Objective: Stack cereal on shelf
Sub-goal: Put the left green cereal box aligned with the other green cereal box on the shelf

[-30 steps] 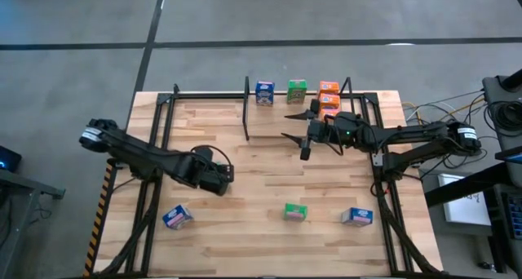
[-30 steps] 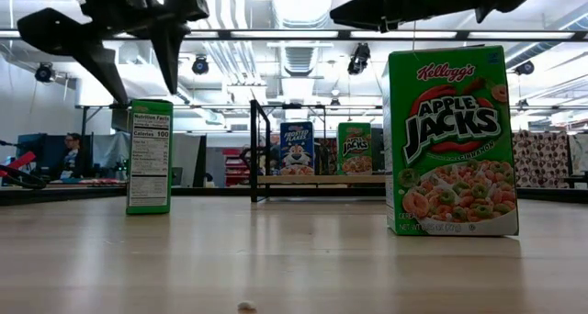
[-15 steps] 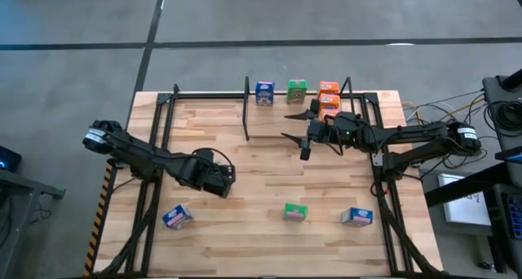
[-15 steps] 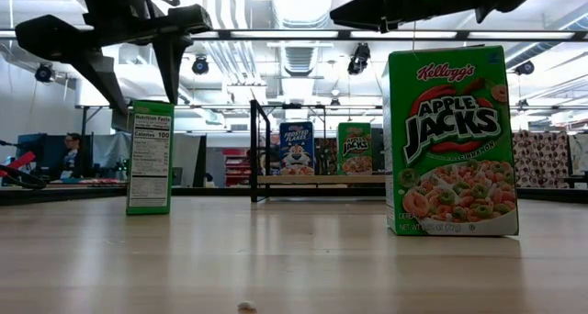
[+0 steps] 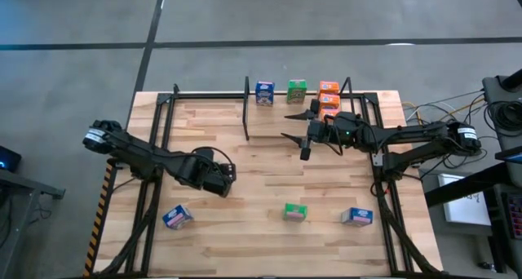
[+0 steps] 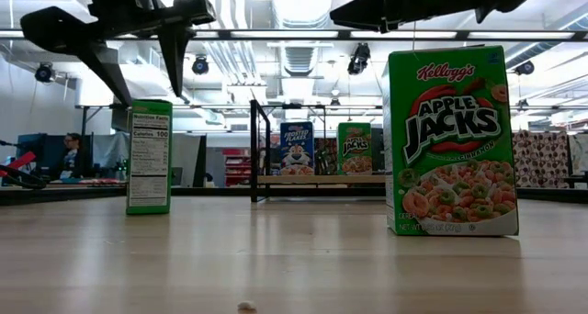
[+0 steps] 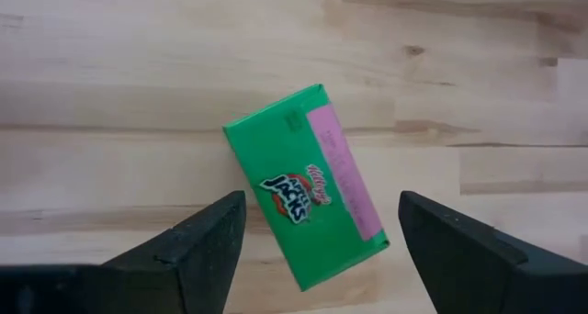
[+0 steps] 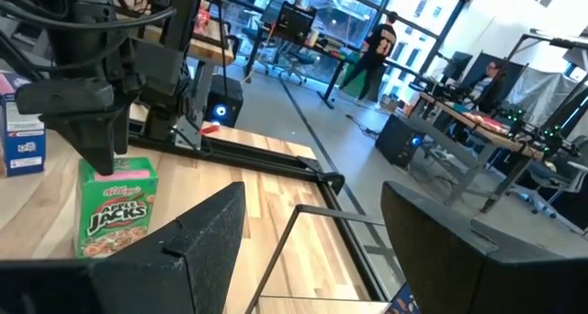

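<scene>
— What is lying nearest on the table?

— Three cereal boxes are sitting in a row along the near edge: a blue box at 8 o'clock from the table's middle, a green box at 5 o'clock, and a second blue box at 4 o'clock. Nothing is touching them.

— And what is the left gripper doing?

— The left gripper is hanging at 9 o'clock, pointing straight down over another green cereal box. Its fingers are standing wide apart, one on each side of the box. In the wrist view bare wood is showing between each finger and the box, and in the low view the tips are sitting just above its top edge. It is gripping nothing.

— How is that box standing?

— It is standing upright on the wood, turned a little askew to the line between the fingers, with its narrow nutrition panel facing the near edge.

— And the right gripper?

— The right gripper is hovering farther back, at about 1 o'clock, well above the board and just in front of the shelf. Its fingers are spread apart and nothing is sitting between them.

— What is the shelf carrying?

— At 12 o'clock, against the far edge, it is carrying a blue carton, a green carton and orange cartons one behind another, with the orange ones nearest the right arm.
</scene>
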### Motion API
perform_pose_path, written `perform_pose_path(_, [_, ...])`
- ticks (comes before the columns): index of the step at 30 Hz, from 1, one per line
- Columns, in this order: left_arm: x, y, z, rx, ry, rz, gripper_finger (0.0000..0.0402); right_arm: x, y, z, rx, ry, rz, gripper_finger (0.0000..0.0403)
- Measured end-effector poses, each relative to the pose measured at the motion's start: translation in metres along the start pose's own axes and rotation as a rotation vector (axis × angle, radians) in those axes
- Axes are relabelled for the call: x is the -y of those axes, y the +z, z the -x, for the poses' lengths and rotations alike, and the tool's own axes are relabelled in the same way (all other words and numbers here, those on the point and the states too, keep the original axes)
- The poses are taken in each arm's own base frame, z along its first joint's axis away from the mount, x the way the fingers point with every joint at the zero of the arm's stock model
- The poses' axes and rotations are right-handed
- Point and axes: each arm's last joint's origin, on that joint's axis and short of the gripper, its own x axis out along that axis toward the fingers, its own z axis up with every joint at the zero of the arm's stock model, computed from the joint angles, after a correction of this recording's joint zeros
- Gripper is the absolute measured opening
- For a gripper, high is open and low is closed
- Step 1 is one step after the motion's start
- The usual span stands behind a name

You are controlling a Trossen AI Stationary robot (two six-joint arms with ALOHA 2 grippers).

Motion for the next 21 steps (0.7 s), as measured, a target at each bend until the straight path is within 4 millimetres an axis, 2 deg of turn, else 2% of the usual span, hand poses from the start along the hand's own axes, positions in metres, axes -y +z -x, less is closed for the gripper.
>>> perform_pose_path(21, [0.006, -0.008, -0.024, 0.066, 0.073, -0.026, 0.0270, 0.000, -0.001, 0.000, -0.009, 0.004, 0.004, 0.0244])
